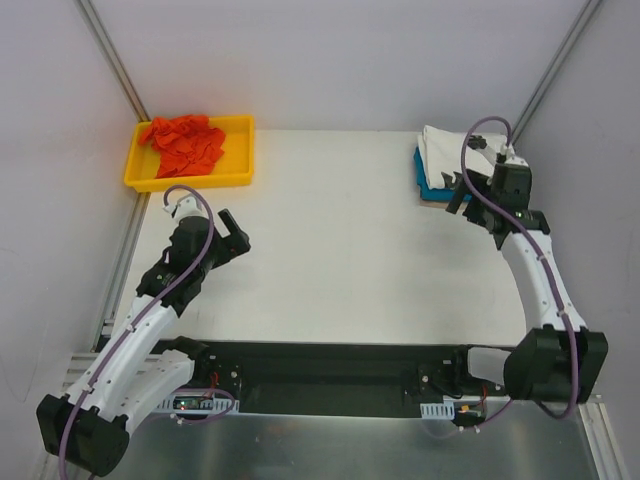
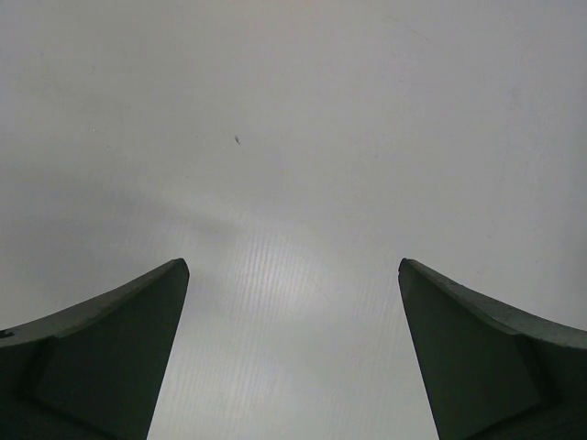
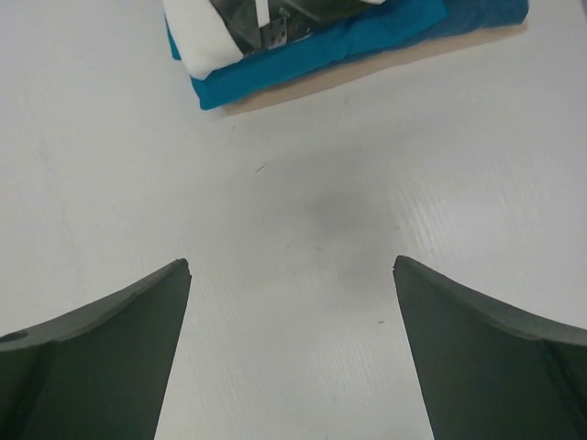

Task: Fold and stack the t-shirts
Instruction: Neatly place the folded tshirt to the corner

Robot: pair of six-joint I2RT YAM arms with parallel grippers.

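Lying crumpled at 10 o'clock, orange-red t-shirt [image 1: 185,143] looking limp, light; you should be pinching raised fold. Left gripper [image 1: 237,232], right gripper [image 1: 458,193] gaping wide, empty.

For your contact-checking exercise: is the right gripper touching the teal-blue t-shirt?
Apart. The right wrist view shows bare table between the right gripper and the teal-blue t-shirt.

white shirt [image 3: 197,37] + teal shirt [image 3: 367,37] cut off at wrist-view top edge, partly behind R arm [image 1: 530,262] from above
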